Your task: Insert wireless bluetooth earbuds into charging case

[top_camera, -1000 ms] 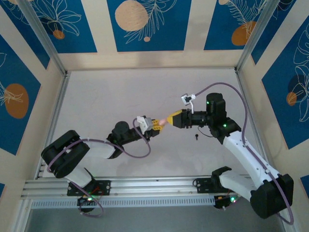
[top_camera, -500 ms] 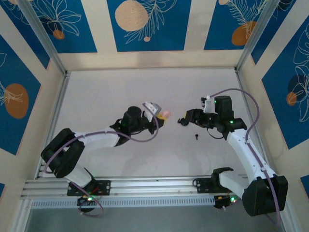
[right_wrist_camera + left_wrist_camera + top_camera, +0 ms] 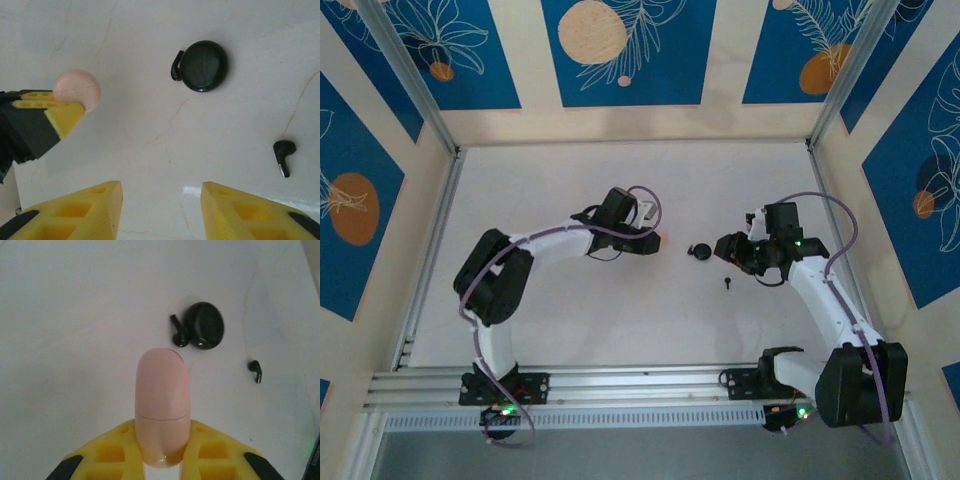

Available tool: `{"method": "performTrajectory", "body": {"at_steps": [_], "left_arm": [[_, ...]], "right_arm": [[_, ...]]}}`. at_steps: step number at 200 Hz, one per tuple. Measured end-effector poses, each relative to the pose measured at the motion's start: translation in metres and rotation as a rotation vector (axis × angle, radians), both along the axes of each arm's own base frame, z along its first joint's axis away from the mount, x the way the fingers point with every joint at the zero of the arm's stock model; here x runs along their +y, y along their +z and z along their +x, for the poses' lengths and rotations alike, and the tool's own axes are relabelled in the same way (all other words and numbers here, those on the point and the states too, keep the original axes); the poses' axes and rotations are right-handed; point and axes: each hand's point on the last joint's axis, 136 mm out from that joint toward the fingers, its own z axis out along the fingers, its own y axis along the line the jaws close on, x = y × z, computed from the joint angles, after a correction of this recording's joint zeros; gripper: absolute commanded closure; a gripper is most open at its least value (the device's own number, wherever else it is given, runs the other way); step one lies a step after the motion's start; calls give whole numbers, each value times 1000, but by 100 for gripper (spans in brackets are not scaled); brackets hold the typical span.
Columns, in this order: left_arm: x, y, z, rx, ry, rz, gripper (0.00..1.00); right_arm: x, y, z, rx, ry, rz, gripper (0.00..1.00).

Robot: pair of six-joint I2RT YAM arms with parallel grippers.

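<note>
Right now my left jaws are clamped narrow on a pink capsule-shaped case [image 3: 162,395]. In the left wrist view it rises from the bottom centre of the frame between the two yellow fingers [image 3: 112,452], rounded end up, with a thin seam across its lower part. From above, the same case [image 3: 661,238] shows as a small pink spot near the middle of the pale bench [image 3: 540,180]. My right jaws stand partly apart with nothing between them. In the right wrist view their yellow fingers [image 3: 95,207] sit along the bottom edge with bare bench showing in the gap. One of the wireless bluetooth earbuds [image 3: 178,333] lies just above and right of the case tip, its head against the left rim of a round black disc [image 3: 203,325]. The right wrist view has that earbud [image 3: 176,68] hugging the disc [image 3: 203,66] in the upper middle of the frame. The other earbud [image 3: 256,371] lies alone at the right of the left wrist frame, apart from the disc. It appears low on the right in the right wrist view [image 3: 283,155], and as a dark speck [image 3: 727,282] below the disc [image 3: 699,252] from above. Both earbuds rest on the bench, outside the case.
</note>
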Motion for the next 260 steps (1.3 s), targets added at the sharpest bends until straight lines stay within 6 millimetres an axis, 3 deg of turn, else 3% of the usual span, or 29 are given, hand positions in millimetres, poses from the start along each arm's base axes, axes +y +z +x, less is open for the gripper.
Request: {"method": "performTrajectory", "body": {"at_steps": [25, 49, 90, 157, 189, 216, 260], "left_arm": [[4, -13, 12, 81, 22, 21, 85], [12, -24, 11, 155, 44, 35, 83], [29, -42, 11, 253, 85, 66, 71], [51, -46, 15, 302, 122, 119, 55], [64, -51, 13, 298, 130, 181, 49], [75, -45, 12, 276, 140, 228, 48], [84, -12, 16, 184, 151, 245, 47]], "right_arm": [[-2, -8, -1, 31, -4, -12, 55], [-2, -13, -1, 49, -1, -15, 55], [-2, -24, 0, 90, 11, -24, 55], [-11, -27, 3, 147, 17, -96, 50], [-18, -39, 1, 226, 27, -152, 46], [-19, -51, -2, 302, 50, -200, 44], [-3, -58, 11, 351, 132, -283, 38]]}}
